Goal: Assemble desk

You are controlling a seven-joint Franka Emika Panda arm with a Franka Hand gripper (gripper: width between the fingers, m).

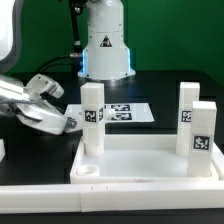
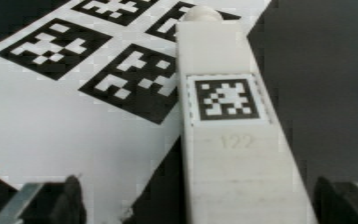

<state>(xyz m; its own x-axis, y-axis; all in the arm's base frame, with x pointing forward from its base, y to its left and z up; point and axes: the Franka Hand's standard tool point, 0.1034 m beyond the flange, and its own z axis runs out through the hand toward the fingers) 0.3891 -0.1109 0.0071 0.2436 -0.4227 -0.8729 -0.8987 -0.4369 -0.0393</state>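
My jaws (image 1: 68,120) stand spread wide, grasping nothing, at the exterior view's left, just beside the near leg (image 1: 93,118). That leg stands upright in the tabletop (image 1: 140,160); two more legs (image 1: 187,110) (image 1: 202,132) rise at the exterior view's right, with open tray between. The wrist view alone shows a leg (image 2: 229,130) lying between my fingertips (image 2: 51,198), over the marker board (image 2: 87,70).
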